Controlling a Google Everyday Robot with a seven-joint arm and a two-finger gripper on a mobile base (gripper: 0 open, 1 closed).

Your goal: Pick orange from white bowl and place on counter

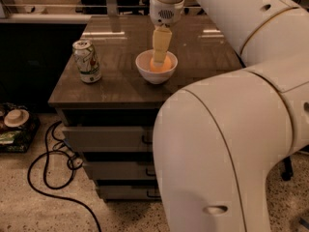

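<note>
Matte small round orange (pixel 164 65) sits inside the glossy round white ceramic bowl (pixel 143 67) on the shiny grey-brown flat worktop (pixel 120 85). The cream-yellow pincer (pixel 160 57) dips straight down onto it, and I can't tell if it's apart or clamped. A green-and-white cylindrical drink can (pixel 87 61) stands upright nearby.

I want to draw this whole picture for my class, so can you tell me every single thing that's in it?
orange: one, orange, inside the bowl
white bowl: one, white, middle of the counter
drink can: one, green and white, upright on the counter, left of the bowl
counter: one, shiny grey-brown, top of the cabinet
drawers: three, grey with black handles, stacked under the counter
cable: one, black, looped on the floor at the left
floor: one, speckled beige, under everything
arm: one, white, fills the right side
end effector: one, pale yellow, reaching down into the bowl at the orange
</note>
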